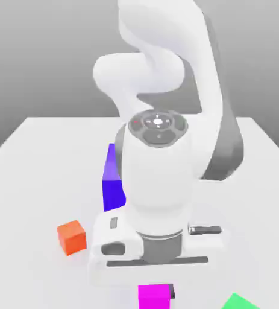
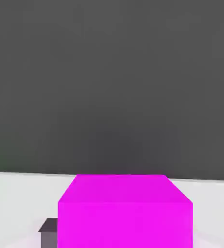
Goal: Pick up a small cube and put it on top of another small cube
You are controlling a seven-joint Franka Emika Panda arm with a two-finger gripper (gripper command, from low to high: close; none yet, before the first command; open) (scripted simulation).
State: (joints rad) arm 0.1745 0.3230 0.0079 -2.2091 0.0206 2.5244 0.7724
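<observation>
Exterior view: small plain magenta cube (image 1: 153, 297) is just in front of the jaws, towards the near edge of the white surface (image 1: 33, 187). Risk: an off-centre grip could let it twist, causing a tilted, unstable stack.

Orange cube (image 1: 72, 237): stands apart from the pincer (image 1: 156, 296) on the exterior view's left, with a bare strip of counter (image 1: 39, 181) between – a low obstacle.
Blue-violet block (image 1: 112, 192): the bulky one, behind the pincer and partly hidden by the arm; it blocks a low path back toward the exterior view's left.
Green cube (image 1: 240, 303): low, at the near edge of the exterior view, to its right; open counter lies between it and the magenta cube (image 1: 153, 297).
Exterior view's right: bare counter beyond the arm – room to pass.
Far left corner: open counter beyond the orange cube.
</observation>
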